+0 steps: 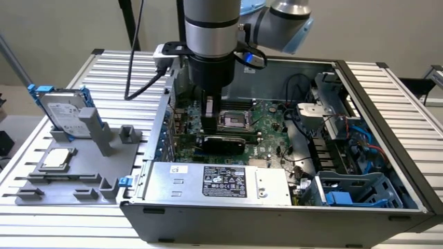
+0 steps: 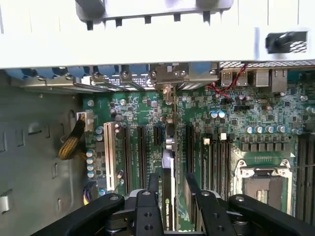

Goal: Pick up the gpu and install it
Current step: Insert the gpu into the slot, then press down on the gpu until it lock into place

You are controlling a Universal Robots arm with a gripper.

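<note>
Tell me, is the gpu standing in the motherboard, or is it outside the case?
In the case. The gpu stands on edge on the motherboard, under the gripper; whether it is fully seated, I cannot tell.

A plain beige wall (image 1: 62, 26) is standing at the far side of the scene, evenly lit, with soft light falling from above and casting no hard shadows. A counter (image 1: 408, 88) of ribbed, silver-grey aluminium slats is stretching across the whole foreground, its grooves running toward the exterior view's left and right, its far corners finished with dark end caps. A slim dark post (image 1: 128, 23) is rising at the far edge, left of centre. At the exterior view's far left, a pale strip of floor (image 1: 10, 93) is showing beyond the counter's edge, and a grey metal bar (image 1: 14, 62) is leaning diagonally there.
</note>
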